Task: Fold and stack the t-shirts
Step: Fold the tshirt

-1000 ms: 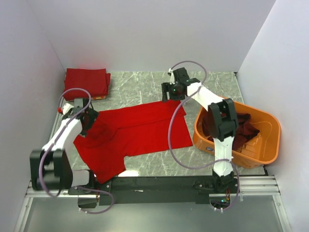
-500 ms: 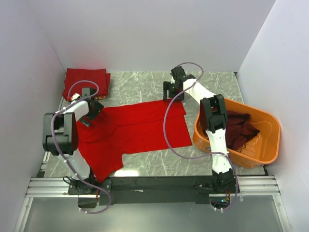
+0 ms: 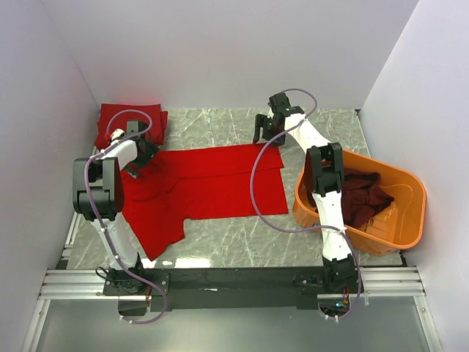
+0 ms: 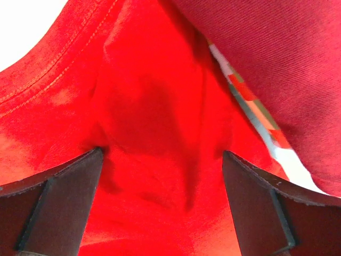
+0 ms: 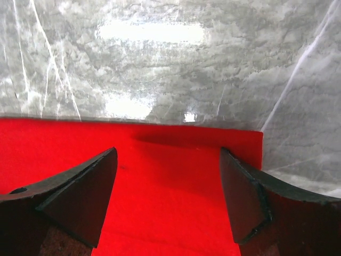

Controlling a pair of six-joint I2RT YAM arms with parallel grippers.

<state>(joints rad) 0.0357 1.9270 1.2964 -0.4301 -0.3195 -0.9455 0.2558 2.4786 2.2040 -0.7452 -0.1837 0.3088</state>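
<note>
Table (image 3: 220, 126): grey marble, carrying everything.
Red t-shirt (image 3: 212, 187): spread flat mid-table, its far edge farther back than half a second ago.
Orange tub (image 3: 410, 224): right of that shirt, with the right arm (image 3: 326, 176) crossing its left rim.
Folded t-shirts (image 3: 121, 121): stacked in the far left corner.
Maroon t-shirt (image 3: 364, 196): crumpled inside the tub.
Left fingers (image 4: 53, 213): spread apart, red cloth bunched between them, now nearer the stack.
Right fingers (image 5: 256, 202): spread apart over the shirt's far right corner.
</note>
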